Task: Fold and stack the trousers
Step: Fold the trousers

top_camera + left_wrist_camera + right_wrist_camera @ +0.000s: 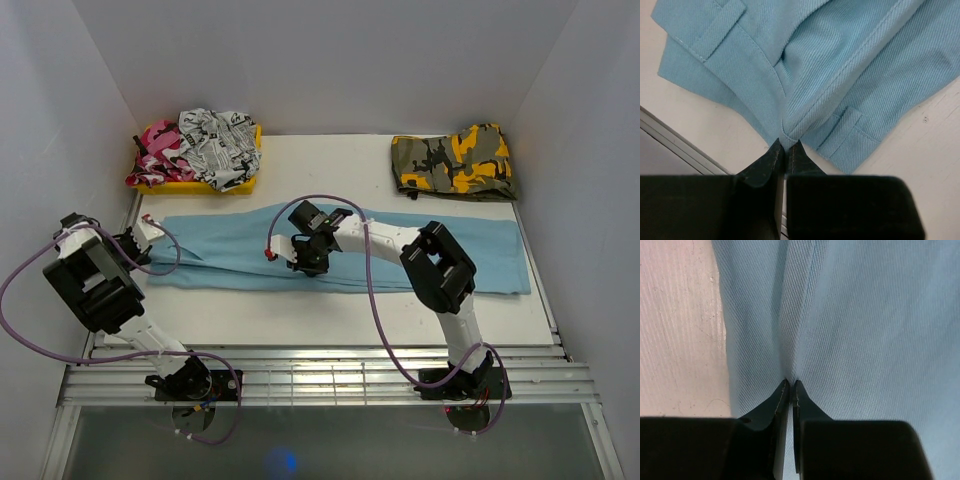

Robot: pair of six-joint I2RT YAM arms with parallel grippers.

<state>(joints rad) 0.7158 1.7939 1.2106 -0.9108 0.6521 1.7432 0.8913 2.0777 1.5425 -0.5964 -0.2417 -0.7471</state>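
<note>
Stretching from nine to three o'clock across the table (pixel 330 315), the trousers (pixel 420 255) are lying flat. Your left pincer (pixel 785 146) is pinching the waist end at nine, jaws nearly touching. Your right pincer (pixel 791 385) is clamping a pucker of cloth at mid-length, sitting nearer the legs trailing toward three.

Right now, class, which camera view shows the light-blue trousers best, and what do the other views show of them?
The top external view: the trousers lie full length across the table. The left wrist view shows only the waistband end with its belt loops; the right wrist view shows only a patch of plain cloth.
</note>
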